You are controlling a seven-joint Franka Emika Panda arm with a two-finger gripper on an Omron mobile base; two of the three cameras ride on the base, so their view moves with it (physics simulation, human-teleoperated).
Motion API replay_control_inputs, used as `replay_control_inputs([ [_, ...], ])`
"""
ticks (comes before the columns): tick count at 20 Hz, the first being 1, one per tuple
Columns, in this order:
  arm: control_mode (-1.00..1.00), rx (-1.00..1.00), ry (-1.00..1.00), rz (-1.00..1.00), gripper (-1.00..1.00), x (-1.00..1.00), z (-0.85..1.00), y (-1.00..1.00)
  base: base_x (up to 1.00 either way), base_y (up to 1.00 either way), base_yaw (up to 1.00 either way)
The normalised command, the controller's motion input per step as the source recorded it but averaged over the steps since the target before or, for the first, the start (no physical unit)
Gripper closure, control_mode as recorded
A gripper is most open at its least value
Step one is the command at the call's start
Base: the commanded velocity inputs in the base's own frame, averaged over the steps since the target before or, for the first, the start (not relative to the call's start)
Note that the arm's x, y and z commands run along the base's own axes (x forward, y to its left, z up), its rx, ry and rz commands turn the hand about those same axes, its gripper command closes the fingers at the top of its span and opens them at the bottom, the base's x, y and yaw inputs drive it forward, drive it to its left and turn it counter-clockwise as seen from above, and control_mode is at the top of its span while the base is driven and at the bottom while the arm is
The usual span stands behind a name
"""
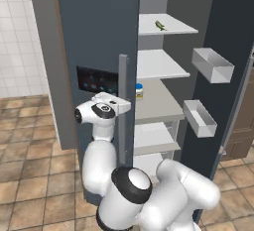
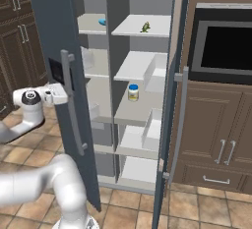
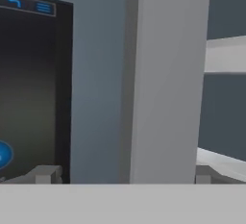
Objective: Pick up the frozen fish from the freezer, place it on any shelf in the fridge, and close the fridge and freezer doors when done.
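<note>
Claw (image 3: 122,174), spread wide, straddles freezer door's bar handle (image 3: 168,79).

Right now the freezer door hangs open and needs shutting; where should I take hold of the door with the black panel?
Its vertical bar handle, level with the black panel, from the outer face of the door. The bar is straight and stands off the door, so the open end effector can straddle it.

Base views flank open fridge (image 1: 163,66); hand view close
</note>
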Motion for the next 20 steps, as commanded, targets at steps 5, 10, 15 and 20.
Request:
replay_control_inputs([
  [5,-1.0,0.0,0.0,0.12,-1.0,0.45,0.0,-0.24,0.0,0.0,0.0],
  [10,-1.0,0.0,0.0,0.1,-1.0,0.48,0.0,-0.17,0.0,0.0,0.0],
  [15,-1.0,0.0,0.0,0.08,-1.0,0.54,0.0,-0.11,0.0,0.0,0.0],
  [20,-1.0,0.0,0.0,0.08,-1.0,0.48,0.0,-0.12,0.0,0.0,0.0],
])
